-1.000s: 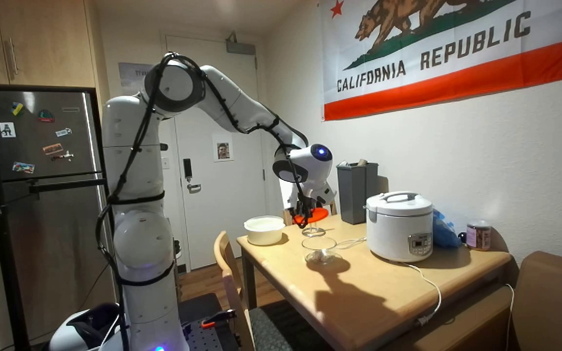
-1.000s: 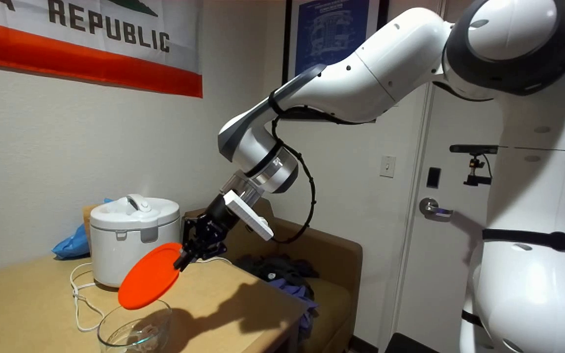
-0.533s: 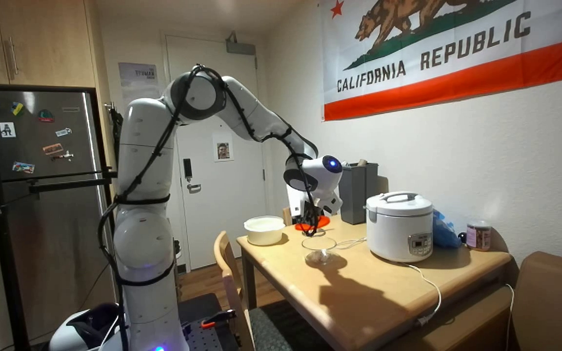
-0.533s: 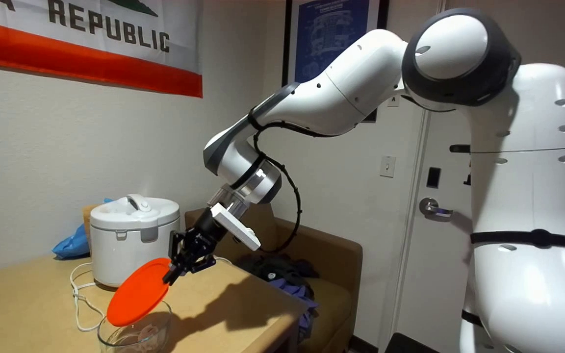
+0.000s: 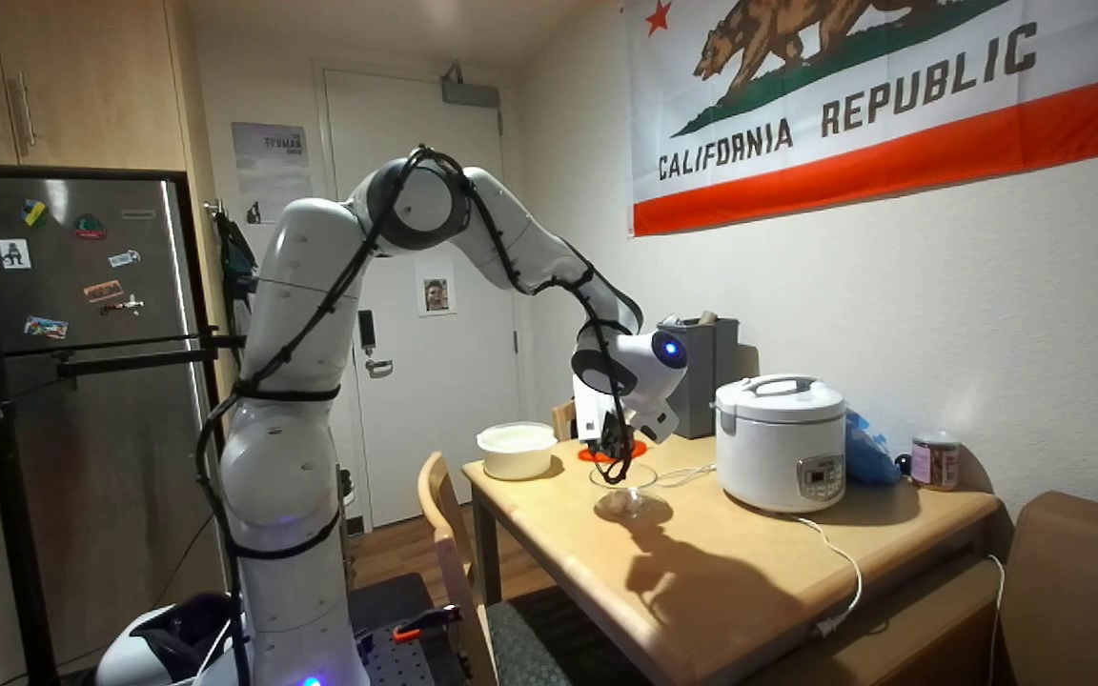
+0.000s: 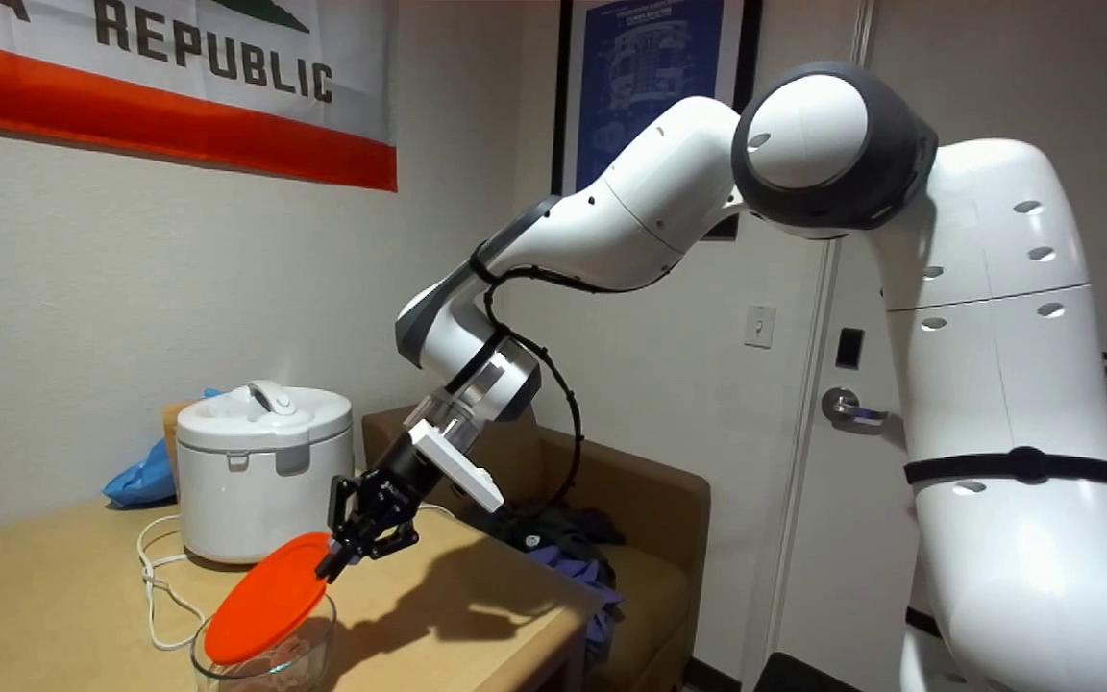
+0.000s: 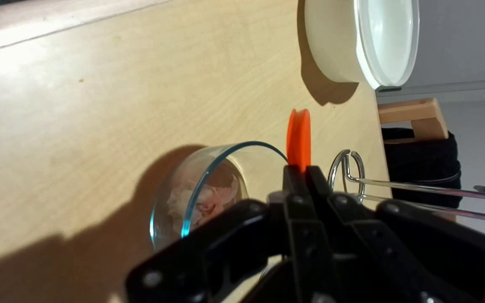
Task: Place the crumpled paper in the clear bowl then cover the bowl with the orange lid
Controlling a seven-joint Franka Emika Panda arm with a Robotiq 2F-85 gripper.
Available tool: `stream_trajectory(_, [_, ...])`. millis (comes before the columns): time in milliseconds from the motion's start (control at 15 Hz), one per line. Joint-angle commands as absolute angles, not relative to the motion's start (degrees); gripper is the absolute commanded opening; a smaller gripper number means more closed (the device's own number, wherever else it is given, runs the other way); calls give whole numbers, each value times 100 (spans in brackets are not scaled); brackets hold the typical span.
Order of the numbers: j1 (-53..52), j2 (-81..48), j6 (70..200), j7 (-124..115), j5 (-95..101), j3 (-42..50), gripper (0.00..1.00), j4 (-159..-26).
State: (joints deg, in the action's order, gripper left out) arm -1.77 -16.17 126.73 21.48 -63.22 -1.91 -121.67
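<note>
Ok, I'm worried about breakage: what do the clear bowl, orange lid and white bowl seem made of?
Clear bowl: probably glass, smooth and glossy; see-through with a bright bluish rim, though clear plastic is possible.
Orange lid: likely plastic or silicone, matte; even colour without sharp glare.
White bowl: probably plastic, soft sheen; opaque, with blurred highlights.

Tilted orange lid (image 6: 267,598), in the pincer (image 7: 305,170), crowds the rim of the glass bowl (image 7: 203,176); wire stand (image 7: 415,187) close beyond. Rice cooker (image 6: 265,495) blocks one side. Open table (image 7: 242,101) between bowl and white tub (image 7: 333,38).
</note>
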Motion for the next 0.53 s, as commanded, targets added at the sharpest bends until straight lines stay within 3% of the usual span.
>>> stream_trajectory(0, [36, -1711, 12327, 2419, -6660, -229, 4, -12023])
stream_trajectory(467, [107, -1885, 12072, 2504, -6857, -208, 4, -11871])
